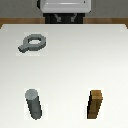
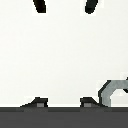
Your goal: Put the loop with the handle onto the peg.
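Lying flat on the white table [image 1: 65,60], the loop with the handle [image 1: 32,42] sits towards the exterior view's left, well apart from the upright grey peg [image 1: 34,104] and the brown block [image 1: 96,104]. The wrist view alone shows the fingers [image 2: 39,5] spread open, gripping nothing, and part of the faceted ring.

Matt grey loop [image 1: 33,42], wooden block [image 1: 96,104]

No text, label, brand, number or sign can be read in either view. Every surface that shows is plain and unmarked.
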Robot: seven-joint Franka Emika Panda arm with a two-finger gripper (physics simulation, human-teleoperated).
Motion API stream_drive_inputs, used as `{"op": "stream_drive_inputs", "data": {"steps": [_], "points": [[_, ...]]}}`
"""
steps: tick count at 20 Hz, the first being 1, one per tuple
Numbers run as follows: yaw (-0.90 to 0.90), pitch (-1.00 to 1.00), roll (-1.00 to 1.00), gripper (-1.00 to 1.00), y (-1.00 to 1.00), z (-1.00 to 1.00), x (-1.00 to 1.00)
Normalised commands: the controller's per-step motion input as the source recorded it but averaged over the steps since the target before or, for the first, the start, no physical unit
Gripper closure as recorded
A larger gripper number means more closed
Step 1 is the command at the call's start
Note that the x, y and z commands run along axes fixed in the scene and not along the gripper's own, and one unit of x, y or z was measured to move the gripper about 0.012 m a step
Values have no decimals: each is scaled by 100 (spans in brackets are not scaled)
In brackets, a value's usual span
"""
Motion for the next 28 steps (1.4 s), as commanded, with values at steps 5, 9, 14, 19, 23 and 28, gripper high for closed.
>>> {"op": "stream_drive_inputs", "data": {"steps": [5,9,14,19,23,28], "points": [[0,0,0,-100,0,0,0],[0,0,0,-100,0,0,0],[0,0,0,-100,-40,0,0],[0,0,0,-100,-100,0,0],[0,0,0,-100,-100,0,0],[-63,0,0,-100,-20,0,0]]}}
